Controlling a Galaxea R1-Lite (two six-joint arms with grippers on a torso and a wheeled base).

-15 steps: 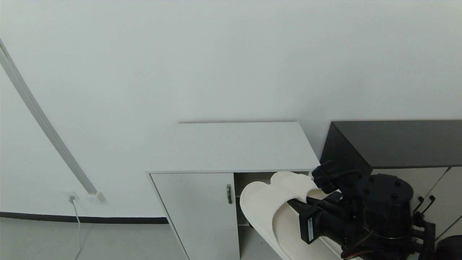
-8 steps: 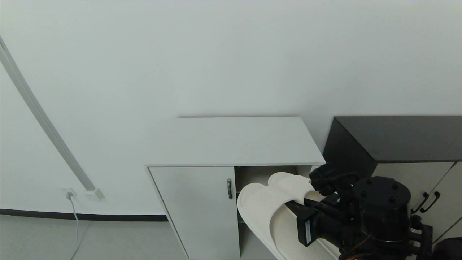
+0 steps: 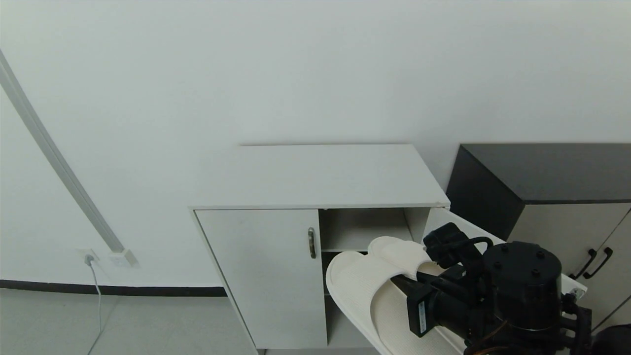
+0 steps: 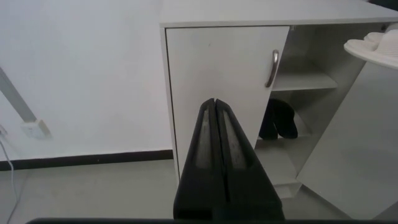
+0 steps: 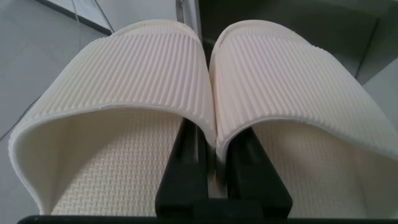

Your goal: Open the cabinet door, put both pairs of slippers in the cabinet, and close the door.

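Cream slippers [image 3: 357, 291] stay clamped in the right gripper [image 5: 208, 149] before the open white cabinet [image 3: 325, 175]. The head camera has shifted, baring the cabinet's shelf [image 3: 364, 244]. The left gripper [image 4: 216, 130] has its jaws together.

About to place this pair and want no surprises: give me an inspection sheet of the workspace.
Surface: grey floor.
Job's things: white cabinet with right door open, left door shut; cream slippers held before the opening; dark slippers inside.
Clutter: nothing seen.
Grippers: right gripper shut on the cream slippers; left gripper shut, holding nothing.
Cables: cord from wall socket, left of the cabinet.
Surroundings: black-topped cabinet at right; white wall.
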